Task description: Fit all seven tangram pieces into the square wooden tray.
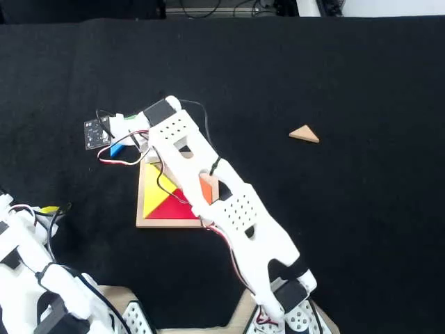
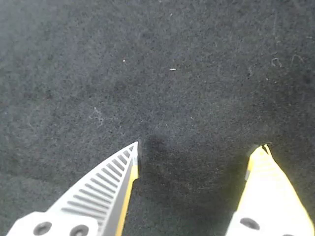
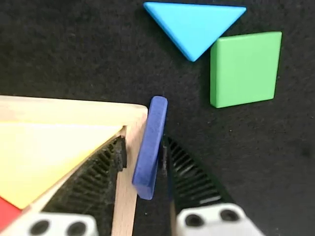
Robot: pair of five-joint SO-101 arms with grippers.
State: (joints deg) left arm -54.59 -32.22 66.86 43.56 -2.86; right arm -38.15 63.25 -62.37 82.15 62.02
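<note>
My right gripper (image 3: 142, 147) is slightly open around a dark blue piece (image 3: 150, 147), on edge just outside a corner of the wooden tray (image 3: 74, 110). One black finger (image 3: 106, 164) is over the tray, the other (image 3: 189, 174) over the cloth. A yellow triangle (image 3: 44, 157) and a red piece (image 1: 182, 207) lie in the tray, with an orange piece (image 1: 208, 188) showing through the arm. A light blue triangle (image 3: 194, 24) and a green square (image 3: 245, 69) lie on the cloth beyond the corner. My left gripper (image 2: 197, 150) is open over bare cloth.
A plain wooden triangle (image 1: 304, 133) lies alone on the black cloth far to the right of the tray (image 1: 142, 224). The right arm (image 1: 229, 202) stretches diagonally over the tray. The left arm (image 1: 28, 264) sits at the near left corner.
</note>
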